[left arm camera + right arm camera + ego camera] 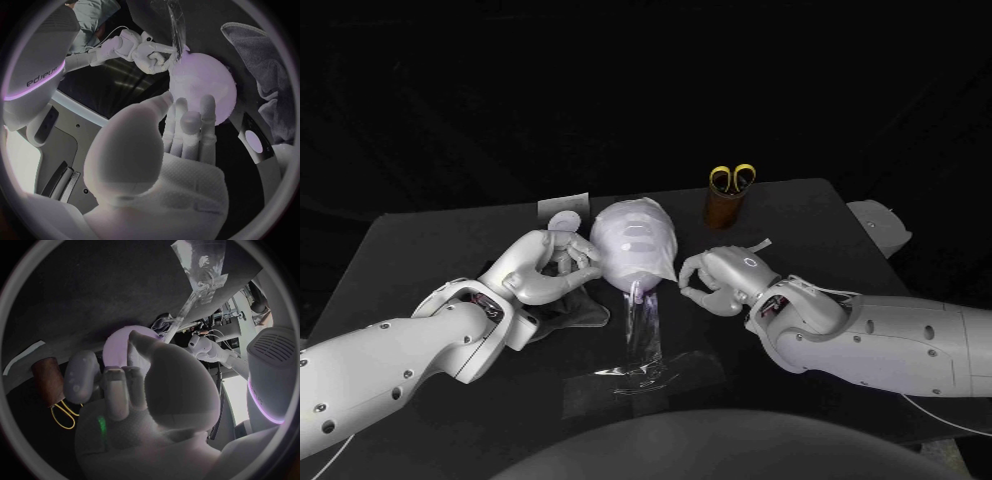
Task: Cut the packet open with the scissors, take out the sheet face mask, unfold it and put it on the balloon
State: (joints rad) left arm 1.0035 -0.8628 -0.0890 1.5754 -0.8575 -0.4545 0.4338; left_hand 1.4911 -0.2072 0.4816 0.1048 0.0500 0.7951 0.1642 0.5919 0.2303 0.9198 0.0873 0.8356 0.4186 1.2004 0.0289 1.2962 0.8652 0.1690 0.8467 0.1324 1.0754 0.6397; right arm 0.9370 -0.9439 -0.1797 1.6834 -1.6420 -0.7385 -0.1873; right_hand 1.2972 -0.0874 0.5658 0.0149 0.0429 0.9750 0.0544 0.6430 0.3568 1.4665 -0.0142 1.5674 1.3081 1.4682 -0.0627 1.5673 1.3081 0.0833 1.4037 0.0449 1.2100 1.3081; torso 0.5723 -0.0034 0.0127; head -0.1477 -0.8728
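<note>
Overhead, left hand [548, 265] rests with curled fingers against the balloon [607, 231]; left wrist view shows right hand [141, 50] seemingly pinching the mask [643, 250].

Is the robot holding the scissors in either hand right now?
No, the yellow-handled scissors stand in the brown holder behind the balloon, apart from the left hand and the right hand.

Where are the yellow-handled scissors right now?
In the head view, the yellow-handled scissors stand handles-up in a brown cylindrical holder near the black table's far edge, just right of the pale balloon.
</note>
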